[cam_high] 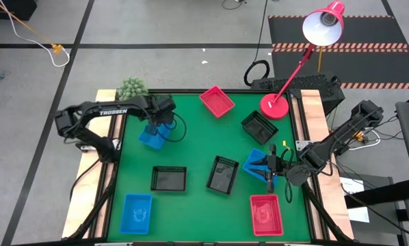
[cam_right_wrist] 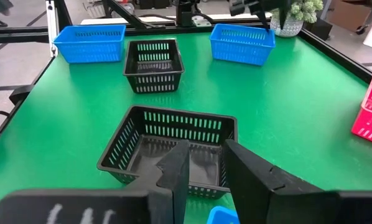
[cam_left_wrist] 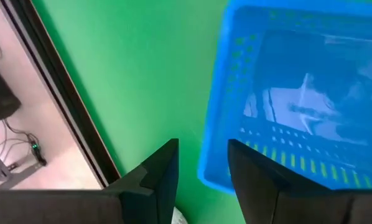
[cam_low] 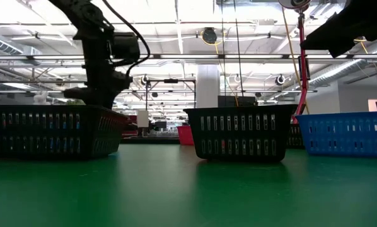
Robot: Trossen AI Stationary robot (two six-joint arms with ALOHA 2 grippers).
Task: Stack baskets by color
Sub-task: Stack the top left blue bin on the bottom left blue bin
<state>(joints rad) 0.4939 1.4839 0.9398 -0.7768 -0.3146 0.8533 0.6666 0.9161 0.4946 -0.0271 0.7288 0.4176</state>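
Blue basket (cam_high: pixel 152 135) under left gripper (cam_high: pixel 158 128) (plant (cam_high: pixel 132 88) near).

The blue basket (cam_left_wrist: pixel 298 99) just beside the left gripper (cam_left_wrist: pixel 201 171) looks like glossy moulded plastic, its smooth floor throwing back pale reflections above perforated walls. The gripper's fingers (cam_left_wrist: pixel 164 174) are dark, matt and smooth. Under them the table cover (cam_left_wrist: pixel 142 81) is a flat green, matt surface edged by a dark metal rail (cam_left_wrist: pixel 61 93). Ahead of the right gripper (cam_right_wrist: pixel 204 171), the black basket (cam_right_wrist: pixel 167 146) is slotted plastic with a dull sheen.
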